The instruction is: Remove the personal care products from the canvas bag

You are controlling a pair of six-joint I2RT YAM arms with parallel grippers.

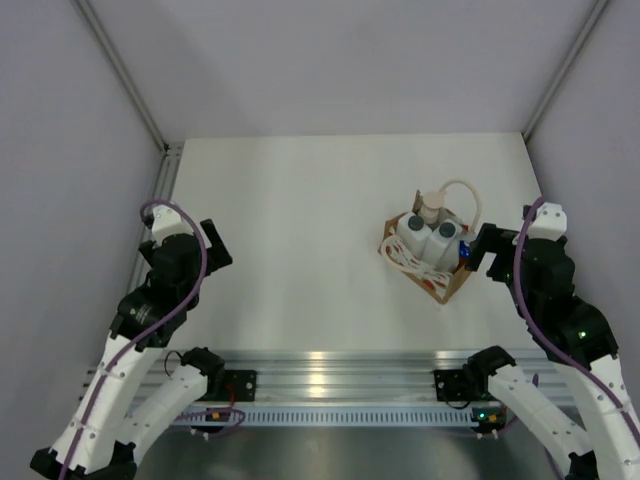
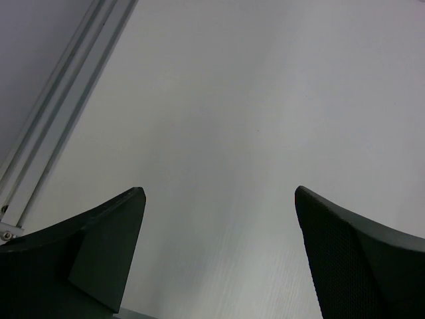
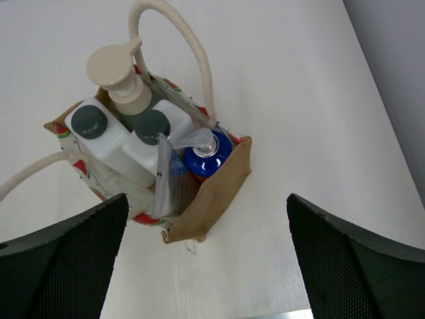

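We see the bag (image 3: pixel 212 193) packed tight: two white bottles (image 3: pixel 99 136), the pump bottle (image 3: pixel 123 80) and the blue cap (image 3: pixel 207 154) press together, with no gap for a finger between them. One rope handle (image 3: pixel 179 46) arches over the far edge of the mouth; the other droops off the opposite side. The bottle tops stand open from above. Our right gripper (image 1: pixel 487 250) sits just beside the bag, jaws wide, with the wall (image 1: pixel 590 150) near. Bare table (image 1: pixel 300 220) stretches from the bag to our left gripper (image 1: pixel 215 245).
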